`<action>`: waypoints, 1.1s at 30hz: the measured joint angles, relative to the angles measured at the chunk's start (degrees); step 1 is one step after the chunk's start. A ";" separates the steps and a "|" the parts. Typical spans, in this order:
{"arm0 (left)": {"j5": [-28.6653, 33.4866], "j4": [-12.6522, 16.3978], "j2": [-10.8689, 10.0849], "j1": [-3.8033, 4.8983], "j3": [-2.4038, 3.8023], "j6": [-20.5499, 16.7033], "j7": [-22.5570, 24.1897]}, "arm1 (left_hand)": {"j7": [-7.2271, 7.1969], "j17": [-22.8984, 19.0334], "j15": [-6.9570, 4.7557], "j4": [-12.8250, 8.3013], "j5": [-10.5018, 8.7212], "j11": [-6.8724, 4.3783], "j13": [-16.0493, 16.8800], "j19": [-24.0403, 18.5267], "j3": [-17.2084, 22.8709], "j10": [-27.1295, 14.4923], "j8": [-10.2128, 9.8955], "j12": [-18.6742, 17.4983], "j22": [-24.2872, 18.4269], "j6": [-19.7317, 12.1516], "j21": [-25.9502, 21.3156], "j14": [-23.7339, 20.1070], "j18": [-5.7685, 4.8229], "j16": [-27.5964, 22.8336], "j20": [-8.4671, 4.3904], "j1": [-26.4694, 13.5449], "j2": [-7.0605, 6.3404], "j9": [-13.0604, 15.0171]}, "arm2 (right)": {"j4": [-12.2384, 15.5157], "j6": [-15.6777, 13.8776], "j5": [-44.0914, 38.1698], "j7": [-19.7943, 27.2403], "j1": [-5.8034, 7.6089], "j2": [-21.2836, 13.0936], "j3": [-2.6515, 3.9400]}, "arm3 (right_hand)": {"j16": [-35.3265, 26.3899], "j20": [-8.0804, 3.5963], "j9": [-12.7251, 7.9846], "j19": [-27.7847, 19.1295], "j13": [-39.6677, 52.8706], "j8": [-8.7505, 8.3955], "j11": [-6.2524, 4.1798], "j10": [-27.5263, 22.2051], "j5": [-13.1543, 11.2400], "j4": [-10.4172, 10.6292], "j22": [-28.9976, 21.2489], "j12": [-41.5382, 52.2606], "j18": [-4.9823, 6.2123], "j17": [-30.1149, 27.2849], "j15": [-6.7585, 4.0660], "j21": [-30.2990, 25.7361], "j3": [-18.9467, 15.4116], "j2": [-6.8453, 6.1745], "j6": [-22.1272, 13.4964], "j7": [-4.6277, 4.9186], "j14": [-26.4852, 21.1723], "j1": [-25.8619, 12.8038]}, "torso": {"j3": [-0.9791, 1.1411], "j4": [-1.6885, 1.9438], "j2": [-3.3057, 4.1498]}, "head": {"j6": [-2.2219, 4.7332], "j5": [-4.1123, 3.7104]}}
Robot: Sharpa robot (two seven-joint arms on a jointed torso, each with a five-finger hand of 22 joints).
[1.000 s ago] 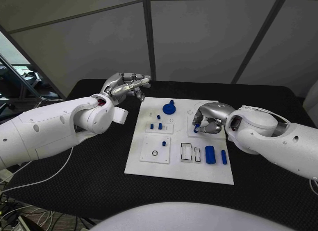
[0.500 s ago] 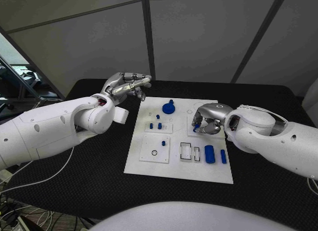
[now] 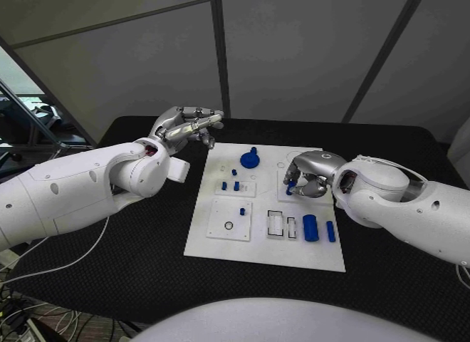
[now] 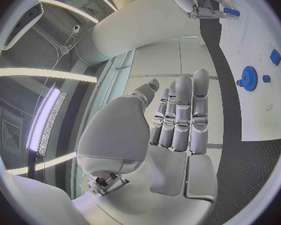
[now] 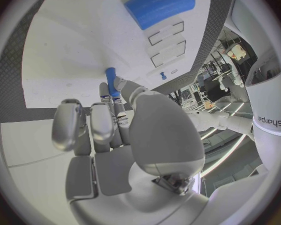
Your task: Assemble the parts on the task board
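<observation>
The right hand (image 3: pixel 309 175) pinched a small blue peg (image 3: pixel 290 187) above the task board (image 3: pixel 258 246). The left hand (image 3: pixel 186 127) hovered empty, fingers extended, over the desk (image 3: pixel 132 278).

Grey wall panels (image 3: pixel 297 57) split by dark seams stand behind the black worktop (image 3: pixel 112 271). Long ceiling light strips (image 4: pixel 43 75) glow overhead, and cables (image 3: pixel 19 303) lie on the floor.

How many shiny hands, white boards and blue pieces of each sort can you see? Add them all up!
Silver hands: 2, the left hand and the right hand
White task board: 1
Blue wheel: 1
Long blue rods: 2
Small blue pegs: 5, one pinched by the right hand
Total: 11
</observation>
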 measured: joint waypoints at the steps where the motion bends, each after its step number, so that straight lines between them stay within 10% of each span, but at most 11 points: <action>1: 0.00 -0.02 0.00 0.00 0.00 0.00 0.00 | 0.00 0.00 0.00 0.00 0.00 0.03 0.00 0.00 0.00 -0.03 0.00 0.00 0.00 0.00 0.00 0.00 0.00 0.00 0.00 0.00 0.00 0.00 | 0.27 -0.91 -0.03 0.13 -0.02 -0.14 -0.01 | 0.00 0.00 0.01 0.00 0.01 -0.10 0.00 0.00 -0.01 -0.09 0.24 -0.16 0.00 0.03 0.00 0.07 0.28 0.00 0.00 0.00 0.00 0.00 | 0.00 0.00 0.00 | 0.01 0.00; 20: 0.00 -0.64 0.45 0.00 0.00 0.00 0.02 | 0.00 0.01 0.00 0.00 0.00 0.04 0.05 0.00 0.00 -0.03 0.00 0.00 0.01 0.00 0.00 0.00 0.00 0.00 0.00 0.23 0.23 0.00 | 10.84 -9.63 0.05 2.06 0.08 0.10 0.05 | 0.44 0.01 0.17 0.41 0.06 -0.14 0.40 0.40 1.58 -0.78 1.20 -0.86 0.01 0.47 0.00 0.89 2.06 0.23 0.41 -0.01 0.00 0.23 | -0.03 -0.03 -0.04 | 0.20 0.30; 33: 0.00 -0.93 1.00 0.00 -0.01 0.01 0.03 | 0.00 0.01 0.00 0.00 0.00 0.04 0.04 0.00 0.00 -0.02 0.00 0.00 0.01 0.00 0.00 0.00 0.00 0.00 0.00 0.23 0.23 0.00 | 9.80 -9.36 1.57 4.70 -1.40 7.02 -3.93 | 0.43 0.01 0.15 0.40 0.07 -0.28 0.40 0.41 1.85 -0.79 1.83 -1.30 0.02 0.24 0.01 1.33 2.58 -0.33 0.58 0.17 0.00 -0.33 | -0.11 0.07 0.06 | -0.12 1.48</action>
